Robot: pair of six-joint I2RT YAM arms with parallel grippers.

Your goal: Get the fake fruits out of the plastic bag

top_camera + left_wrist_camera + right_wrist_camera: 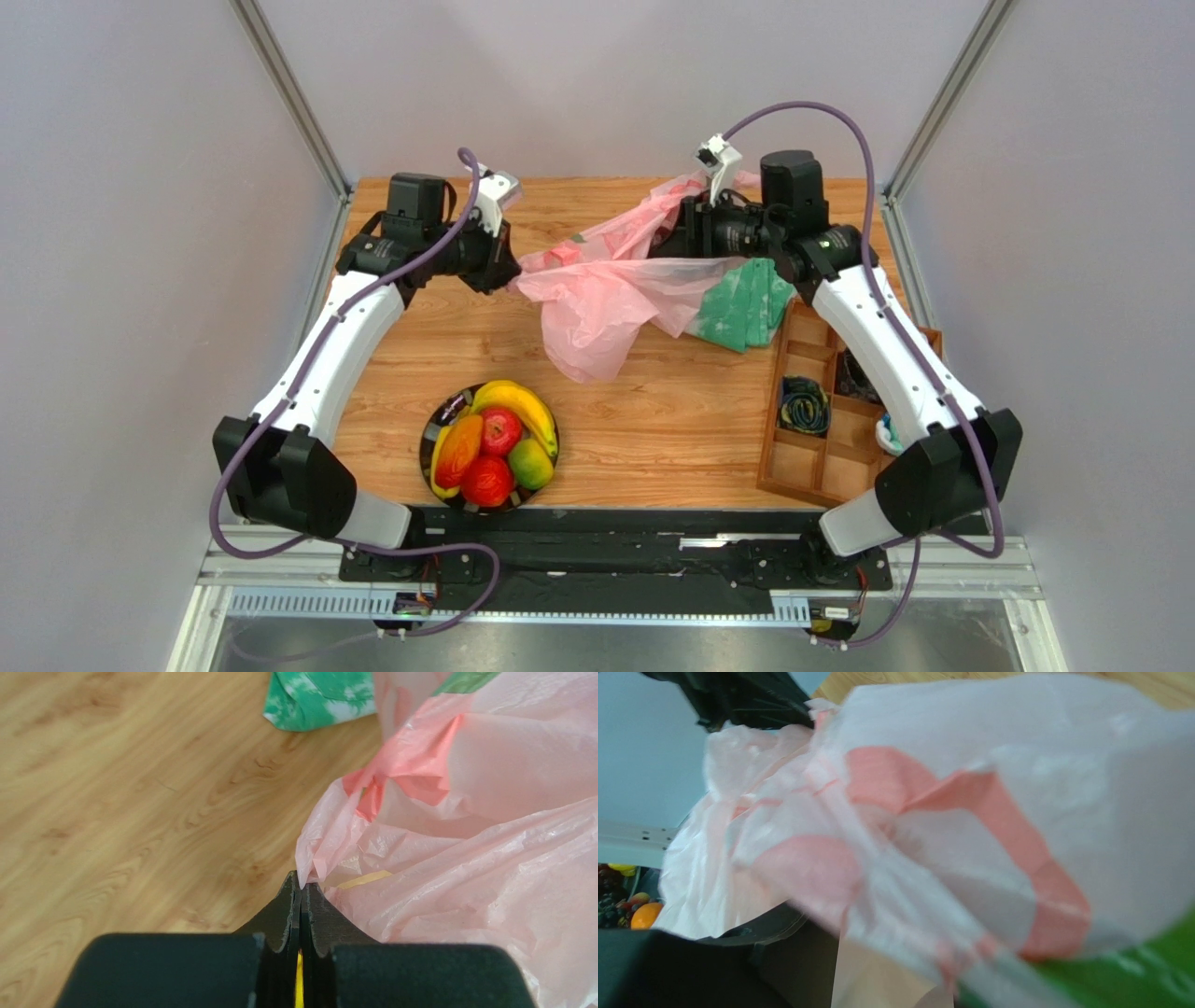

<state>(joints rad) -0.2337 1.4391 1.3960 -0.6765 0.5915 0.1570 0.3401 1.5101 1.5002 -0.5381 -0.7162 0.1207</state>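
Wooden table [659, 420] | arms extended, wrists turned inward | left jaws pinch plastic bag [603, 301], right jaws half open at it

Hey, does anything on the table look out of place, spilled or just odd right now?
Nothing is spilled or broken. The one odd sight is the pink plastic bag, which hangs crumpled between the left gripper and right gripper, sagging over the green-and-white cloth. The fake fruits sit piled on their black plate.
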